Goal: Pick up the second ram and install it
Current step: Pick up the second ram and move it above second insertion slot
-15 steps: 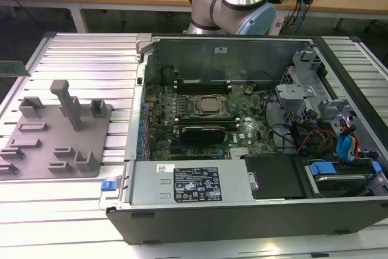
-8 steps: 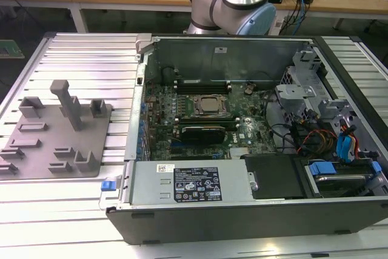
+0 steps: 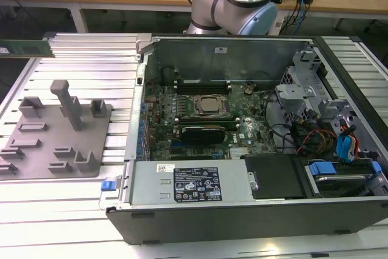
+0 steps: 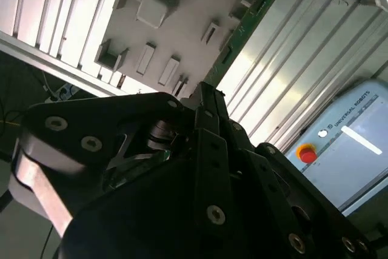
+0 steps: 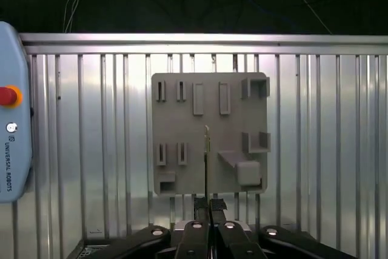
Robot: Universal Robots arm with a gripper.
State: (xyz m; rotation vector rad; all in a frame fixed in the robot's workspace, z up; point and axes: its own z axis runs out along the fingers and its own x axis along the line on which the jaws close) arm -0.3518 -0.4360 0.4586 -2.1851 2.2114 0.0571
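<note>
Pincer (image 5: 207,204) clamps second ram (image 5: 207,156), edge-on; held end hidden.

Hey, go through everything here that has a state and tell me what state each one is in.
Gripper: shut on the memory stick.
Memory stick: held in the air above the fixture plate, not touching it.
Fixture plate: flat on the table, slots look empty.
Computer case: open, lying on its side.
</note>
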